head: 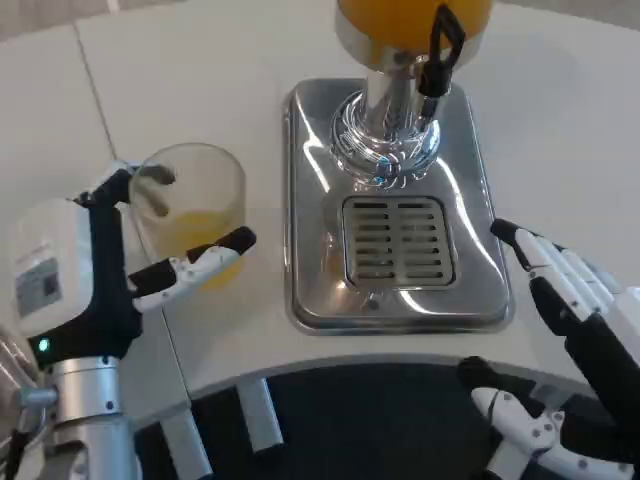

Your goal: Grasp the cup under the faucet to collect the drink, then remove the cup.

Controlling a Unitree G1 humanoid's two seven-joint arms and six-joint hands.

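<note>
Partly filled clear cup (192, 205), orange drink

your cup (195, 205) is clear with yellow-orange drink low inside. the dispenser base (470, 200) is shiny silver, its drip grate (398, 240) slotted in dark lines, its tank (400, 20) orange, its lever (440, 55) black. the table (560, 110) is white.

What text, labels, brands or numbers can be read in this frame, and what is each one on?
Nothing here reads clearly.
Grey label on the white back of the left robot hand: several lines of print, too small and blurred to read.
Cup, dispenser, drip tray and right robot hand: no writing visible.
</note>
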